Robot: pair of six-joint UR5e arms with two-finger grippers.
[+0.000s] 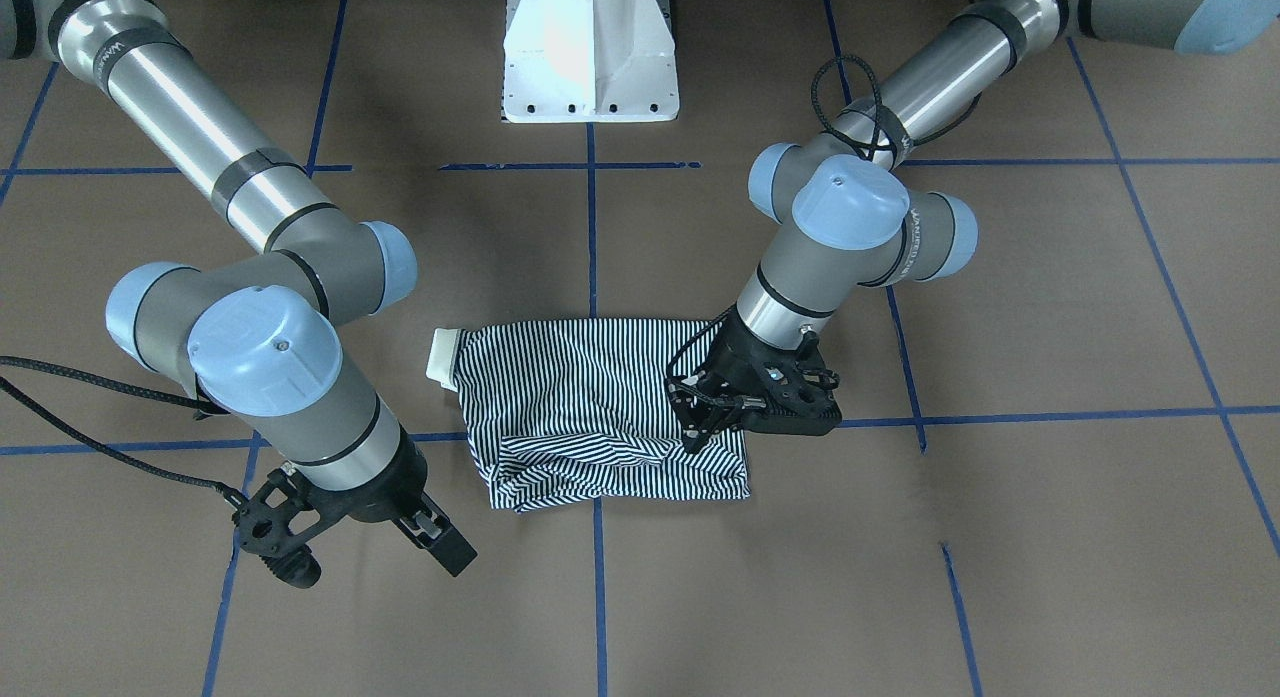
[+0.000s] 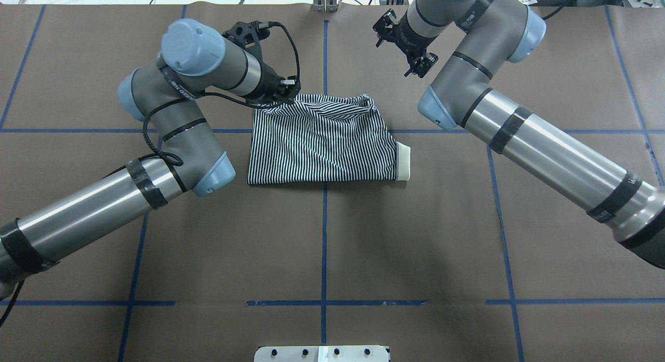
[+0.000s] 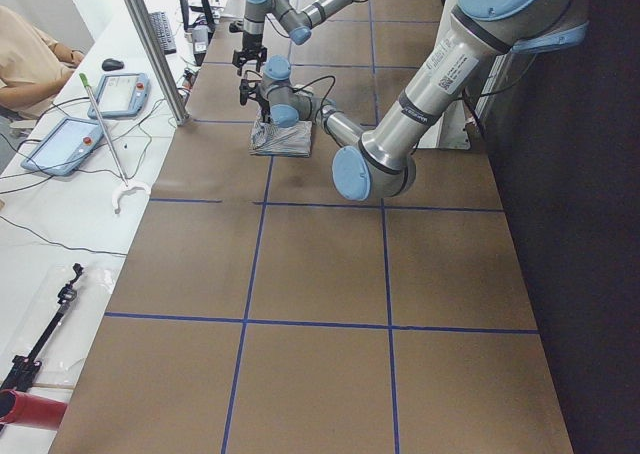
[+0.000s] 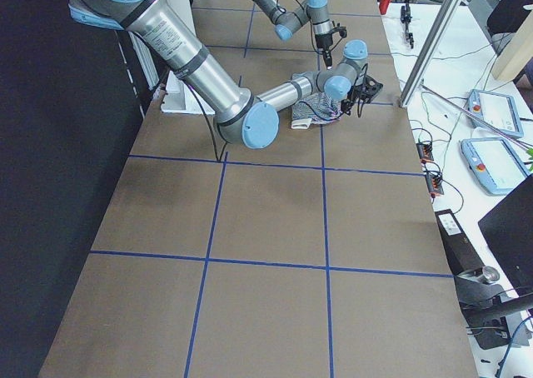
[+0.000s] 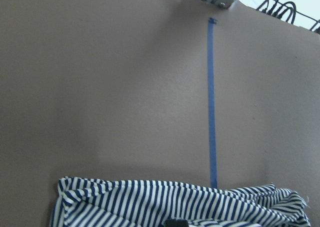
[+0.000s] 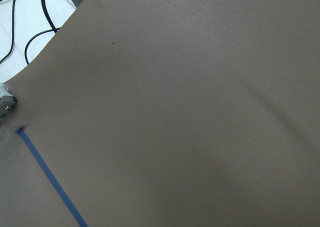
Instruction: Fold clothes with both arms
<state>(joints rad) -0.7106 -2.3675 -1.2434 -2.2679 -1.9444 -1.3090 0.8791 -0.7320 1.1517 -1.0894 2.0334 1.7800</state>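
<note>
Shirt (image 1: 590, 377) under left tool (image 1: 700, 427) (far corner)

1. One shirt (image 2: 322, 144), and no other garment in view.
2. Two arms: the left arm (image 2: 176, 123) and the right arm (image 2: 545, 146).
3. Two grippers, one per arm: the left gripper (image 1: 692, 439) and the right gripper (image 1: 440, 542).
4. One white base (image 1: 590, 57).
5. Two tablets on the side bench: a near tablet (image 3: 60, 144) and a far tablet (image 3: 122, 92).
6. One keyboard (image 3: 160, 29) and one mouse (image 3: 113, 64).
7. One person (image 3: 30, 59), only partly in view.
</note>
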